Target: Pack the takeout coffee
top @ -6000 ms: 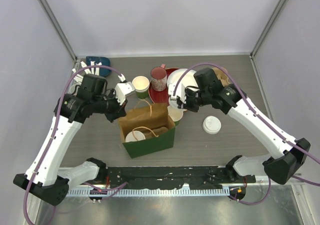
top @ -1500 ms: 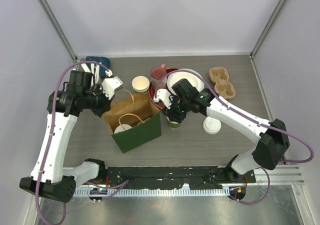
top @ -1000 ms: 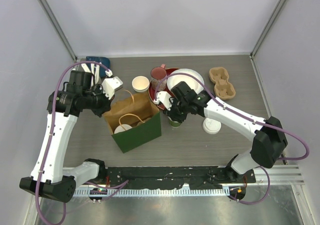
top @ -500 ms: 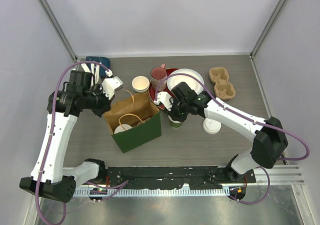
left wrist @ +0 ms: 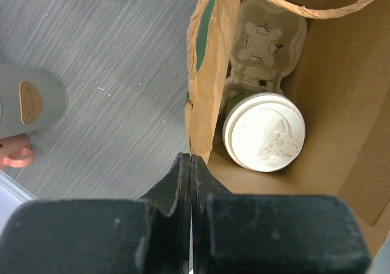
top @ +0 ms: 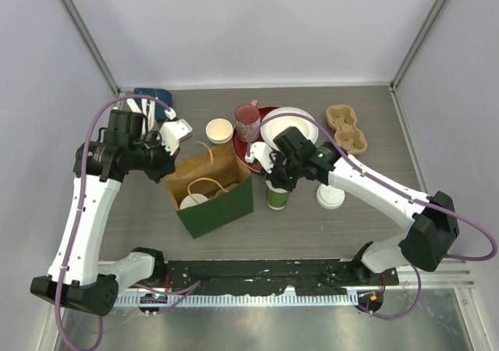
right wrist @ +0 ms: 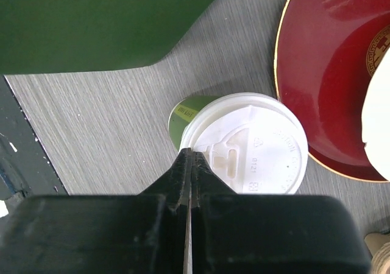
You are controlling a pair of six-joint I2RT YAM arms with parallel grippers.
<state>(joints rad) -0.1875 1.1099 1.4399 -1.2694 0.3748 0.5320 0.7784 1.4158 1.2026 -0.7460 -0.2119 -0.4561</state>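
From above, a green bag [top: 214,203] stands on the bench [top: 312,234], a lidded green cup [top: 277,199] just right of it. The left wrist shows the left pincer [left wrist: 191,163] clenched on the bag's wall, a second lidded cup [left wrist: 264,132] inside. The right wrist shows the right pincer [right wrist: 190,161] clenched empty over the first cup's rim.

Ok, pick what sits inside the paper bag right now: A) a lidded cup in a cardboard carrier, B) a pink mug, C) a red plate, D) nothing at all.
A: the left wrist view looks down into the paper bag and shows a white-lidded cup seated in a cardboard carrier.
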